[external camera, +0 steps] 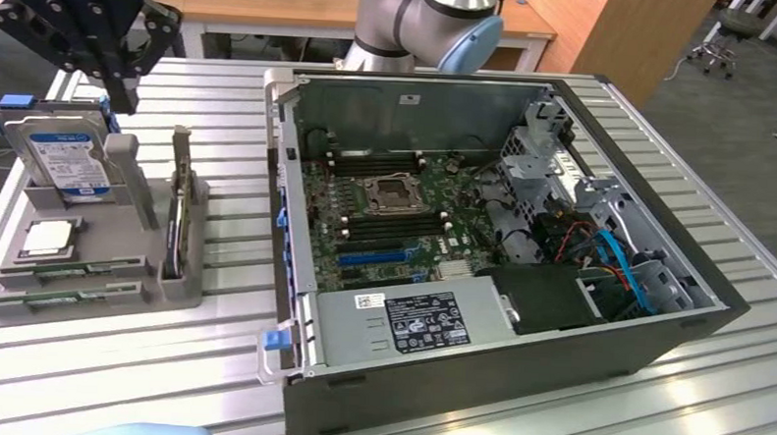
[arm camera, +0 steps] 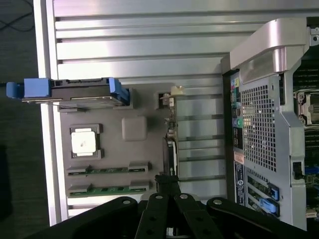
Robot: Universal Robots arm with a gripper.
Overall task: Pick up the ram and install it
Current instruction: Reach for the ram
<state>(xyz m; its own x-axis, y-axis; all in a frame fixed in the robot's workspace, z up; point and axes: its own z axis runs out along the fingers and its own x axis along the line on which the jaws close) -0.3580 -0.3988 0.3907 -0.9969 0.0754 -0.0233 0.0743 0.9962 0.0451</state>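
Two green ram sticks lie side by side in the slots of a grey holder tray [external camera: 183, 268] at the exterior view's left: one ram stick [external camera: 74, 271] [arm camera: 107, 169] and its twin [external camera: 63, 300] [arm camera: 107, 188]. My black gripper [external camera: 121, 98] [arm camera: 167, 180] hangs high above the far end of the tray, near the hard drive, well away from both sticks. Its fingers are drawn together to a point with nothing between them. The open computer case [external camera: 487, 369] shows the motherboard [external camera: 389, 213] with long black memory slots on either side of the processor socket [external camera: 392, 193].
In the tray also stand a silver hard drive [external camera: 66, 159] [arm camera: 70, 89] with a blue label and a square silver processor chip [external camera: 49, 237] [arm camera: 84, 142]. A thin upright card [external camera: 177, 198] stands at the tray's edge nearest the case. Everything rests on a slatted metal table [external camera: 120, 363].
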